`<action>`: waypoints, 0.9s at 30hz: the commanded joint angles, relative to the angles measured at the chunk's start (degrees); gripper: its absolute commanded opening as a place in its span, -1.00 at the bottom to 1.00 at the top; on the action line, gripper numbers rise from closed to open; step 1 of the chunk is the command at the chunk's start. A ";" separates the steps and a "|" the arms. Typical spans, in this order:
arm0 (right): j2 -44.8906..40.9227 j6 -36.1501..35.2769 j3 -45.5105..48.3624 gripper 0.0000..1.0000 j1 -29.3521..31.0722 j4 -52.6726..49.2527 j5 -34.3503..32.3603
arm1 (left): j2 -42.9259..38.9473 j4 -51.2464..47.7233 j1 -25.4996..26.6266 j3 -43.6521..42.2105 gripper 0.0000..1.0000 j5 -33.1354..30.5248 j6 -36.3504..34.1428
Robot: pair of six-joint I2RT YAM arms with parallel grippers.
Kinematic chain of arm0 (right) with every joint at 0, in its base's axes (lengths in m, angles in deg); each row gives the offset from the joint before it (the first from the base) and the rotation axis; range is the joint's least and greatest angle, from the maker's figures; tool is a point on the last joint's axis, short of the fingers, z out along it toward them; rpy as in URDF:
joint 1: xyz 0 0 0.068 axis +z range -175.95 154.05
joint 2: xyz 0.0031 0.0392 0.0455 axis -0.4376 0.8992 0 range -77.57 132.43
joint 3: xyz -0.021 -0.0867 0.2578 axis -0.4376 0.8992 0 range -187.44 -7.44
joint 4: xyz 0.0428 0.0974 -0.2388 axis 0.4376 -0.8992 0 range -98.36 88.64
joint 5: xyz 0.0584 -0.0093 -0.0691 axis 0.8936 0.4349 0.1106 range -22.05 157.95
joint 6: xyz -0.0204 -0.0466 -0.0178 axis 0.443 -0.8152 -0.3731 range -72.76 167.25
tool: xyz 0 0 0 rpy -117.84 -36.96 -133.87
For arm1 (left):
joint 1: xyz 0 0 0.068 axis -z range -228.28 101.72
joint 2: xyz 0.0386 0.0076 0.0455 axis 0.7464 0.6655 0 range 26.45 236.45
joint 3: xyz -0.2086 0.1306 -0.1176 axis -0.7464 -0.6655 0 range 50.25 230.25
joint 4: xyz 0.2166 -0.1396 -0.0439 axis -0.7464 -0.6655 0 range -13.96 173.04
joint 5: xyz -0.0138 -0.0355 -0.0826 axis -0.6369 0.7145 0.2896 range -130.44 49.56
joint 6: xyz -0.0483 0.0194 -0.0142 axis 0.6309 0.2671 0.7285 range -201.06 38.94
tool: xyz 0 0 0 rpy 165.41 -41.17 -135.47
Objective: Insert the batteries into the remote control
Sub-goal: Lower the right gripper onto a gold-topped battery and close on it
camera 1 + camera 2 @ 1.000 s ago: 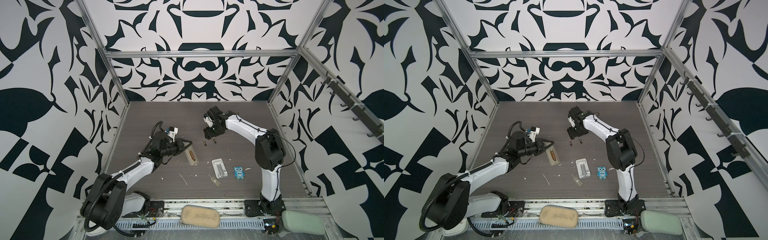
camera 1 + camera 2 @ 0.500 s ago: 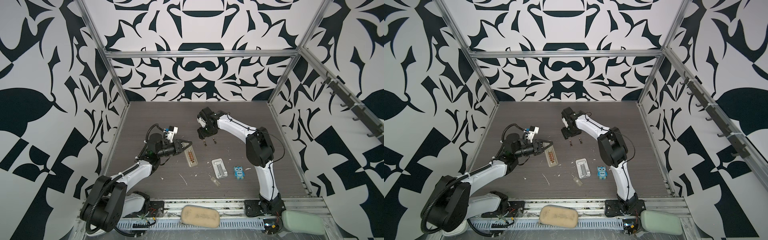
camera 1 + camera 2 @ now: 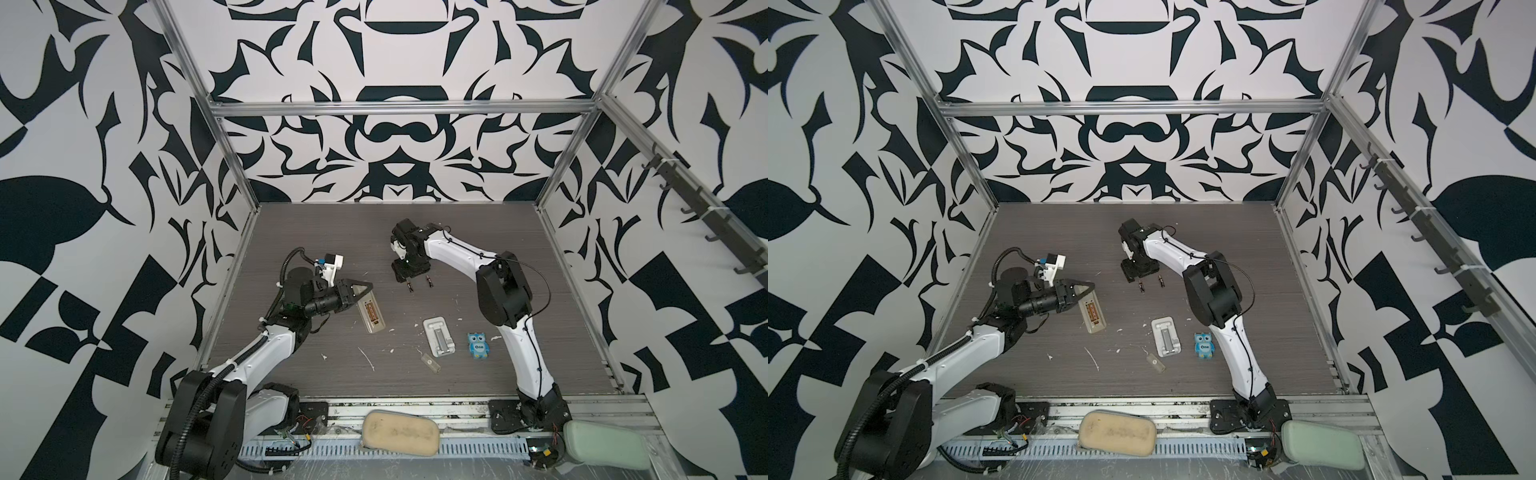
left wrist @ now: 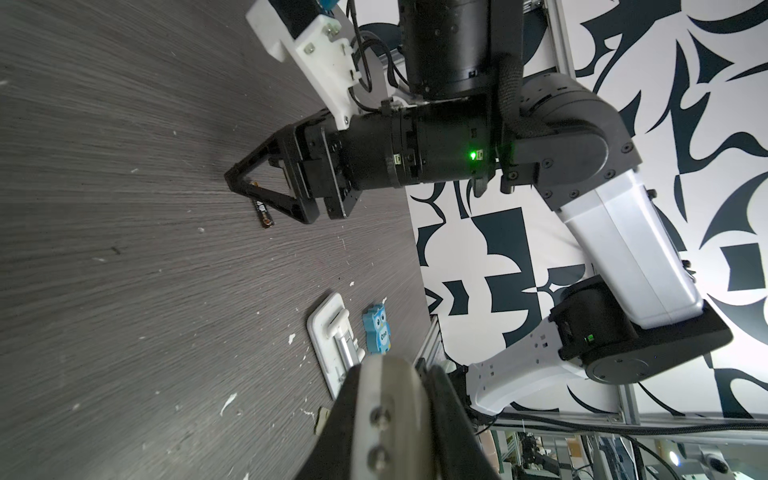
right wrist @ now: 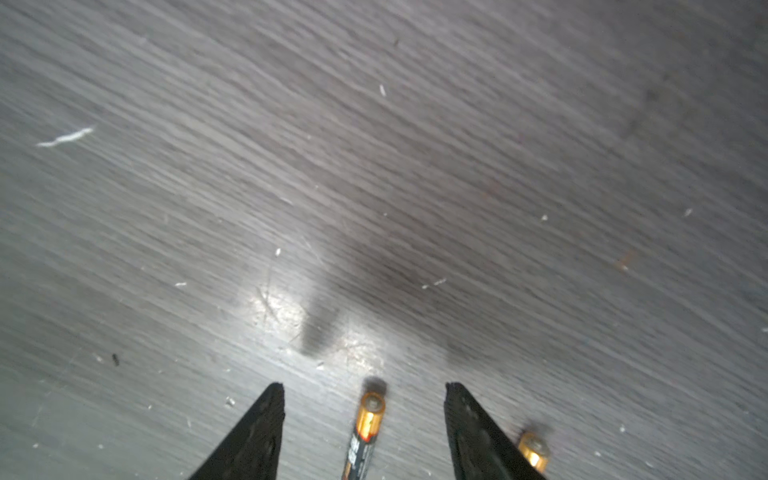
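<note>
Since right gripper jaws stand apart straddling one battery on tabletop, its long axis running btwn the fingers, right arm's nearer for the pick. 2nd battery lies just outside one finger. Left gripper clamps remote control, jaws nearly shut.

A matt, dark wood-grain table with a dull sheen carries glossy black-wrapped batteries with shiny brass-gold metal ends, an off-white plastic remote control, a smooth white plastic stand and a glossy blue owl figure, inside brushed aluminium rails.
</note>
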 commanded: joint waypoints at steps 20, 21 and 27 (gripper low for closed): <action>-0.48 2.60 1.27 -0.07 0.45 -1.26 0.66 | 1.89 -0.54 -0.87 1.01 -1.00 -1.55 -1.19; -0.36 2.63 1.28 -0.08 0.57 -1.23 0.66 | 2.03 -0.36 -0.84 0.96 -1.00 -1.49 -1.22; 0.60 2.80 1.39 -0.21 0.89 -1.32 1.01 | 2.05 0.09 -0.91 0.44 -1.00 -1.99 -0.97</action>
